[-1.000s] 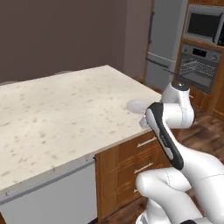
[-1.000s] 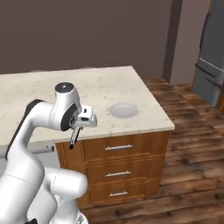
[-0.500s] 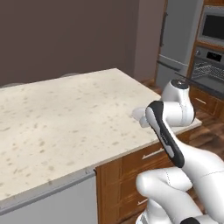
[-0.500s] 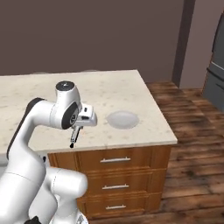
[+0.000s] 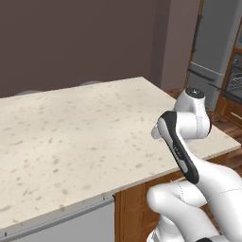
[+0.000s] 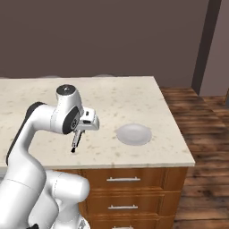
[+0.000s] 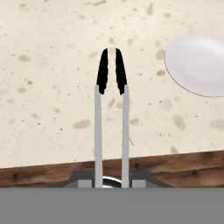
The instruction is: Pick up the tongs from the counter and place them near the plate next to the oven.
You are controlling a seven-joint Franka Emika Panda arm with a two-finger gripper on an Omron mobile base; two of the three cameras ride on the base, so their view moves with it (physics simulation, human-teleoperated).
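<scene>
Holding the tongs point(image 7: 111, 113) by their handle end, the clamped gripper point(image 6: 79, 132) hangs them over the counter top, plate point(image 7: 199, 63) at 2 o'clock; they look light, thin, springy and slippery, so probably grip near the hinge.

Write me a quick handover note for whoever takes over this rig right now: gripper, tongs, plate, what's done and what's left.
Gripper: shut on the tongs, which hang from it, dark tips pointing down over the counter top.
Plate: on the counter, to the right of the tongs, apart from them.
Done: tongs picked up and brought near the plate.
Left: lower the tongs onto the counter beside the plate, open the fingers, back away.
</scene>
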